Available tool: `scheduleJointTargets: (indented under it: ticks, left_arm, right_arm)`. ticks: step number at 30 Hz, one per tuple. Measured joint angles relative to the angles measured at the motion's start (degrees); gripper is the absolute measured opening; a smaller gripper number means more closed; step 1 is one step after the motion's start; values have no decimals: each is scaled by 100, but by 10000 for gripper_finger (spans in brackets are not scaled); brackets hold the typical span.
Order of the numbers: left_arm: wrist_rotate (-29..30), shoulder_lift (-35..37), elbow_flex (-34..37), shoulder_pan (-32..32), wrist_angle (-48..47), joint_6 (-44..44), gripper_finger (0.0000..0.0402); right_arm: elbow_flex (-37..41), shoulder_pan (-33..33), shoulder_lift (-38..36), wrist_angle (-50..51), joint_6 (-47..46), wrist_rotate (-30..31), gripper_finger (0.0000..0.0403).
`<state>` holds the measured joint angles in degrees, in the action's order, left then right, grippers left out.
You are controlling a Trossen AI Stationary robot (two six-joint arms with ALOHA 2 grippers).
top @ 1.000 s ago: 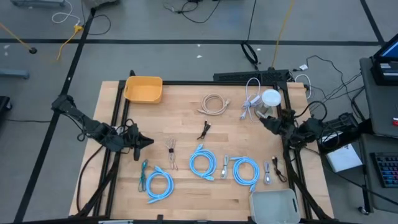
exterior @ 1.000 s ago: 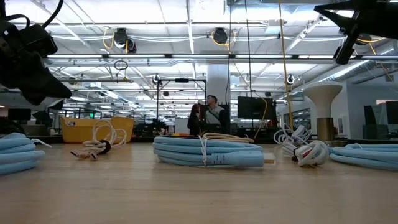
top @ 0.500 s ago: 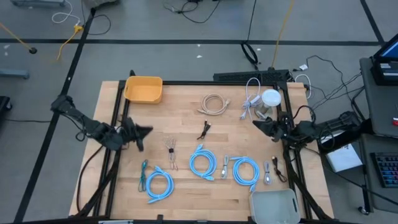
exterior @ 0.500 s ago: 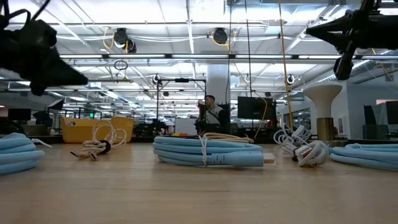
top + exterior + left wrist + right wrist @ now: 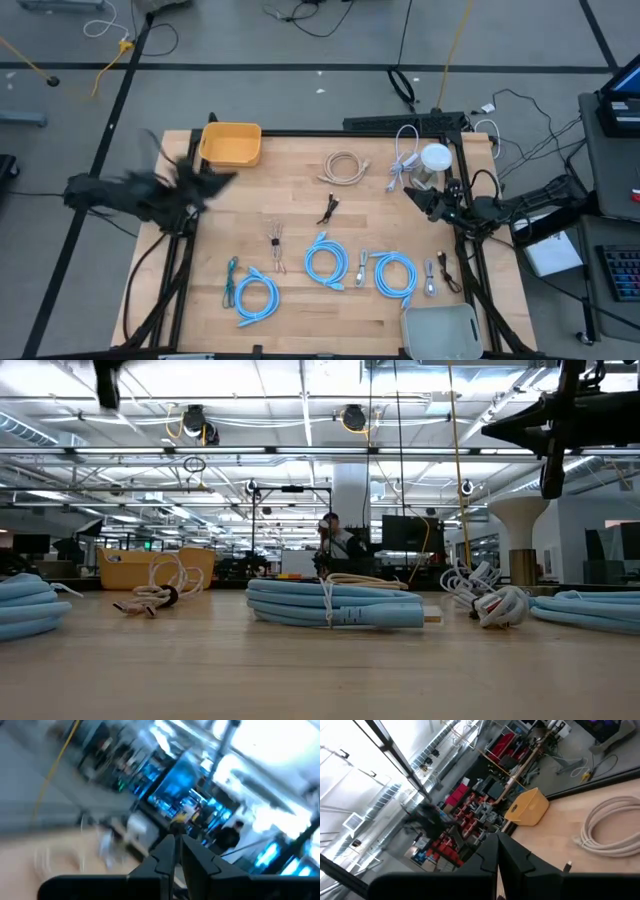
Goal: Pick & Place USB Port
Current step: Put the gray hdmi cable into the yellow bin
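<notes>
Several coiled cables lie flat on the wooden table: light-blue coils (image 5: pixel 325 262) (image 5: pixel 395 273) (image 5: pixel 258 297), a beige coil (image 5: pixel 343 167), a white cable (image 5: pixel 403 160), a small black cable (image 5: pixel 328 208) and short connector pieces (image 5: pixel 430 277) (image 5: pixel 275 245). My left gripper (image 5: pixel 222 179) (image 5: pixel 177 845) is blurred, raised near the table's left edge beside the yellow bin (image 5: pixel 232 143), fingers shut and empty. My right gripper (image 5: pixel 410 197) (image 5: pixel 498 842) hangs above the right side, near the white cable, shut and empty.
A yellow bin sits at the far left corner and a pale grey bin (image 5: pixel 442 328) at the near right edge. A white round stand (image 5: pixel 435 158) stands far right. In the low view a blue coil (image 5: pixel 335 603) lies mid-table. A person (image 5: pixel 335 545) shows far behind.
My left arm has swung quickly up and toward the table's far left edge, tipping its gripper upward, and shows blurred. My right gripper has shifted a little toward the table's left and levelled out. No cable has moved.
</notes>
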<state>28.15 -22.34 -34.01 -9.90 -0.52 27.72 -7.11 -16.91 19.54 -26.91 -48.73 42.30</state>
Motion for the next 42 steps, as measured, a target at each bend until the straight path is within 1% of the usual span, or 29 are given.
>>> scheduleJointTargets:
  ticks: [2,3,5,6,7,8,10,12,13,15,17,19,21,24,26,28,30,31,35,39,41,42]
  left_arm:
    - [-159,-576,-1312,139,-1413,-872,30]
    - [-257,-993,-1964,204,-2322,-1230,30]
    - [-521,-1940,-2969,358,-4101,-1562,31]
    - [-739,-2447,-3304,445,-4958,-1592,33]
    - [-1030,-2915,-3504,513,-5544,-1605,37]
    - [-1358,-3384,-3616,549,-5976,-1604,43]
    - [-1811,-4195,-3590,488,-6324,-1631,61]
    - [-1973,-4821,-3481,352,-6217,-1761,79]
    - [-1976,-5054,-3463,318,-5989,-1817,86]
    - [-1952,-5390,-3463,320,-5337,-1825,96]
    - [-1940,-5582,-3454,411,-4693,-1795,100]
    - [-1939,-5627,-3456,583,-4056,-1650,103]
    - [-1859,-5622,-3456,856,-3633,-1481,104]
    - [-1789,-5625,-3456,1379,-3039,-1086,105]
    - [-1972,-5675,-3460,1766,-2767,-772,104]
    - [-2305,-5819,-3472,2190,-2580,-314,105]
    - [-2557,-6033,-3454,2550,-2499,135,112]
    - [-2615,-6164,-3455,2678,-2307,305,118]
    - [-2892,-6812,-3467,2966,-1713,841,157]
    - [-3378,-7714,-3512,2987,-1083,1456,207]
    - [-3379,-8105,-3680,2927,-964,1443,228]
    - [-3267,-8271,-3759,2897,-1022,1388,235]
  right_arm:
    - [0,0,71,-28,-94,14,0]
    - [0,0,111,-62,-128,16,0]
    - [0,0,177,-137,-112,19,0]
    - [0,1,219,-195,-87,24,0]
    - [0,3,251,-232,-43,29,0]
    - [0,7,271,-234,9,25,0]
    - [0,7,322,-215,102,-12,0]
    - [0,7,432,-173,149,-51,0]
    - [0,7,509,-99,162,-127,1]
    - [0,9,715,14,152,-454,10]
    - [0,9,964,75,-6,-724,30]
    - [0,9,1236,39,-113,-1015,61]
    - [0,9,1503,-91,-248,-1262,100]
    - [-10,11,1873,-587,-307,-1397,161]
    - [-116,11,2077,-981,-115,-1392,199]
    - [-318,16,2246,-1414,182,-1396,231]
    - [-643,24,2376,-1660,532,-1477,255]
    - [-834,29,2414,-1662,767,-1563,264]
    - [-1546,35,2623,-1606,1498,-1725,286]
    - [-2037,44,2770,-1603,1891,-1921,290]
    - [-2152,44,2821,-1574,2036,-2004,288]
    - [-2164,44,2823,-1555,2102,-2002,286]
